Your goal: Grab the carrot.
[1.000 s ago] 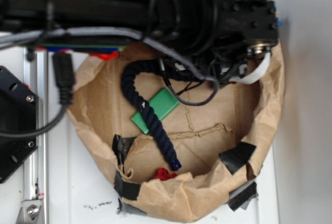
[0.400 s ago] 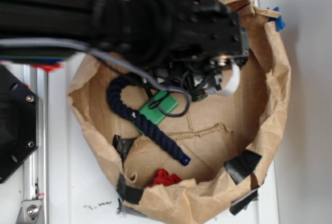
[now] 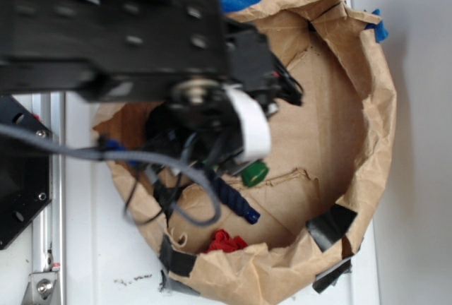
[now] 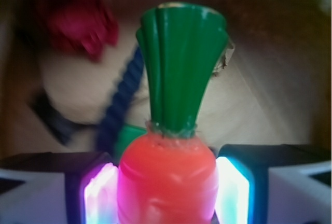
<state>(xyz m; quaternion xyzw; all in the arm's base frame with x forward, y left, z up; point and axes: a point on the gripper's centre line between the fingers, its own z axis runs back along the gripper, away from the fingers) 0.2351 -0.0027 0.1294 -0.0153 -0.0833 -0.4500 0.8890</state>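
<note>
In the wrist view the carrot (image 4: 167,177) is glossy orange with a dark green ribbed top (image 4: 180,68). It stands between my two lit fingers and the top points away from the camera. My gripper (image 4: 166,190) is shut on the carrot's orange body, with both pads pressed against its sides. In the exterior view only the carrot's green top (image 3: 254,173) pokes out from under the black wrist, over the floor of the paper bag. The orange body and the fingers are hidden there by the arm.
The brown paper bag (image 3: 378,114) rings the work area, with black tape patches (image 3: 330,224). Inside lie a dark blue rope (image 3: 236,202), a small red cloth lump (image 3: 226,240) and a flat green block (image 4: 127,140). A metal rail (image 3: 51,199) runs at the left.
The arm has swung left and down across the bag and now covers the green block and most of the rope. The carrot's green top now shows under the wrist.
</note>
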